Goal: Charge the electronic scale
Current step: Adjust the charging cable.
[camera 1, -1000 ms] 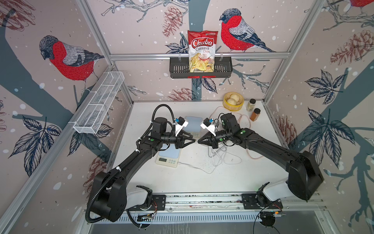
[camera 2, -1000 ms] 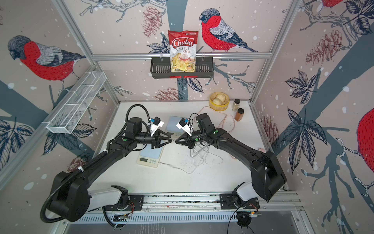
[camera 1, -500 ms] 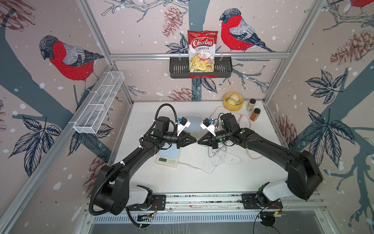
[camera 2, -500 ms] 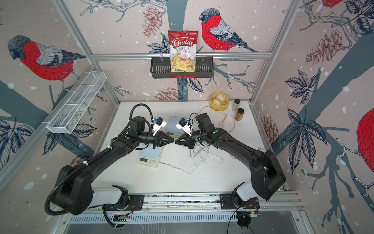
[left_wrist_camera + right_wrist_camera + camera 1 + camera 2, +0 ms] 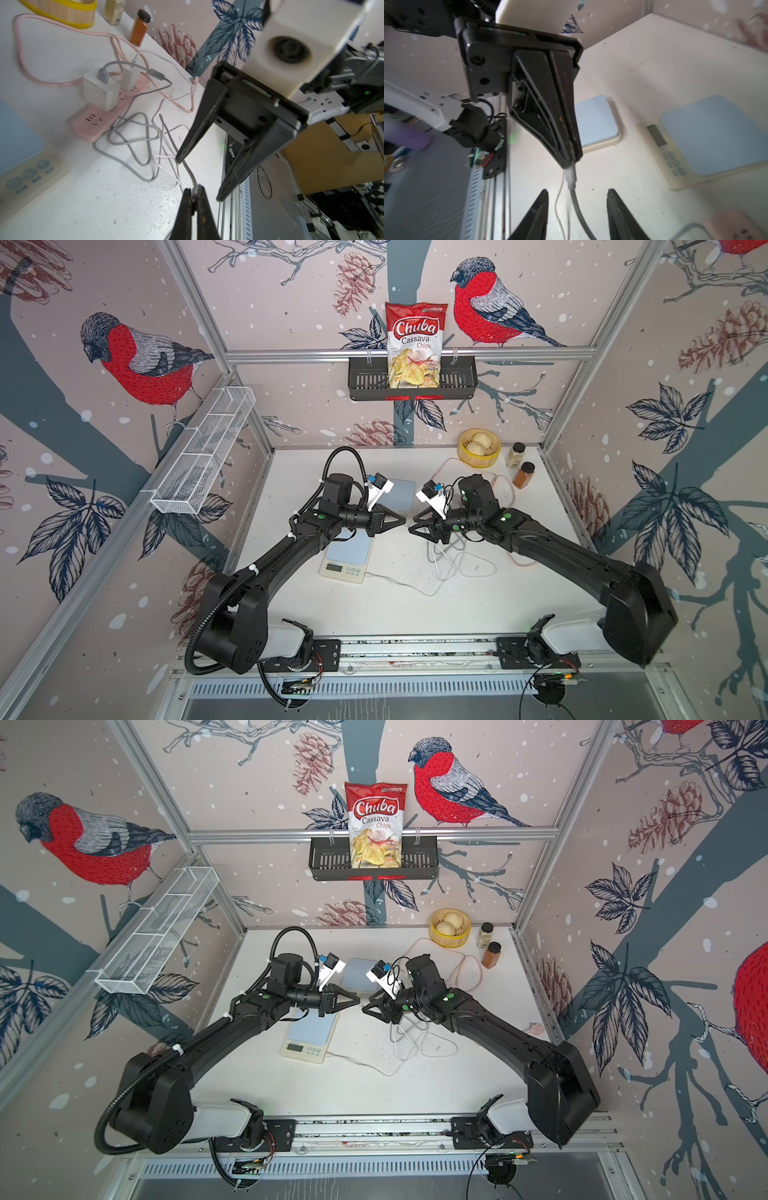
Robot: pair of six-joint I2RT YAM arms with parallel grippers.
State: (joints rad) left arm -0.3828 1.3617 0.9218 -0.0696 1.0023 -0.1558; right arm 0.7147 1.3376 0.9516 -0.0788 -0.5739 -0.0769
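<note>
In both top views my left arm (image 5: 291, 547) hides the 11 o'clock corner of the scale (image 5: 349, 560), the plug (image 5: 571, 175) is too small to tell there, and the right wrist view shows the pink power strip (image 5: 735, 222) blurred and cut by the edge.

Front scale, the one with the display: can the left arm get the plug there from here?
Probably yes. The left pincer is shut on the white plug, the scale lies right under that arm, and the right pincer stands open, not gripping the cable. Its port is not visible.
</note>
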